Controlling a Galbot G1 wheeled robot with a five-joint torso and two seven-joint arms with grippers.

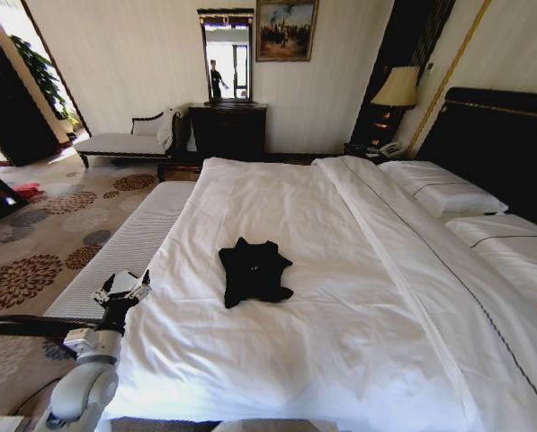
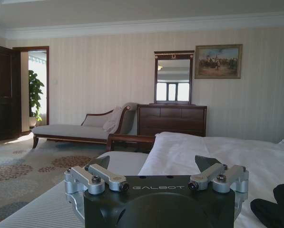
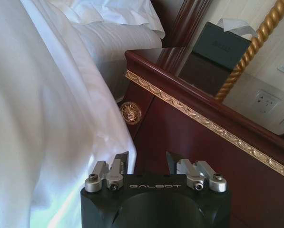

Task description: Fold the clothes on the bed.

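Near the middle of the bed (image 1: pixel 340 297), slightly toward the robot's left, lies the black T-shirt (image 1: pixel 254 272), a small dark patch on white bedding, spread roughly flat with its sleeves and hem poking out in uneven points. No fold is started. The step in hand looks like the approach: the left gripper (image 1: pixel 122 290) hovers at the bed's left edge, short of the shirt, its fingers spread wide and empty. To do it well, I would bring the gripper low over a sleeve or hem corner and pinch only the soft knit, since the smooth duvet beneath could easily bunch and come up with it. The right gripper (image 3: pixel 148 162) hangs with jaws partly open beside the draped white sheet and a glossy dark-red nightstand (image 3: pixel 194 137) with gilt carved trim, far from the shirt.
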